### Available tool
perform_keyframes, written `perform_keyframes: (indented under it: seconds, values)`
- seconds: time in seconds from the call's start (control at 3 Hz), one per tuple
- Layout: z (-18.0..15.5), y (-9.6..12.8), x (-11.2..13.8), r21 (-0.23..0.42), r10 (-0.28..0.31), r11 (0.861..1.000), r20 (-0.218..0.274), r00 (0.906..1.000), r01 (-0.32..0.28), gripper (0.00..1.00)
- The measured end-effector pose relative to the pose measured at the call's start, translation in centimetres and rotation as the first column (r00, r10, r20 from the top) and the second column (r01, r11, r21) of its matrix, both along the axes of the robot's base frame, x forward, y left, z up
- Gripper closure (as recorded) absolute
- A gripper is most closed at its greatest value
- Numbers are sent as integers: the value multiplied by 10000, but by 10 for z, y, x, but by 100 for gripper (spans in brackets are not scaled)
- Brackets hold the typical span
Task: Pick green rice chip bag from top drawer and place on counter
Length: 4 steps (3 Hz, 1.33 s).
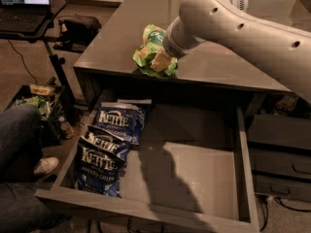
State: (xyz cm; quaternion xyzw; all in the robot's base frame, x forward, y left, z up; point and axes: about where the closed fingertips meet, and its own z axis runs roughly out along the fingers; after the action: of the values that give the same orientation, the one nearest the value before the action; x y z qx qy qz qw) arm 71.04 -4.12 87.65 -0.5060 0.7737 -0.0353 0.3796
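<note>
Low in the frame, the top drawer is standing open, with blue Kettle bags lying at its left side. Beyond it, at upper centre, the gripper is pinching the green rice chip bag between its jaws at the front edge of the counter. The bag is looking light, crinkly and slippery, with fragile chips inside, so a gentle hold on bunched film is probably suiting it best.

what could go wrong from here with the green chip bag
1. The small crinkly bright-green rice chip bag, held by the gripper, is close to the front edge of the glossy grey counter; released there, it may fall into the open grey wooden top drawer below.
2. The crumpled bag could cling to the gripper when it pulls away and get dragged off.
</note>
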Motion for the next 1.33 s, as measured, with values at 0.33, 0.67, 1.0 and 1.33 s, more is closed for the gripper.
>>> perform_keyframes:
  seconds: [0.33, 0.67, 1.0, 1.33]
  values:
    - [0, 0, 0, 0, 0, 10000, 0, 10000, 0, 83]
    - [0, 0, 0, 0, 1, 10000, -1, 10000, -1, 59]
    - [0, 0, 0, 0, 1, 10000, -1, 10000, -1, 36]
    - [0, 0, 0, 0, 1, 10000, -1, 10000, -1, 13]
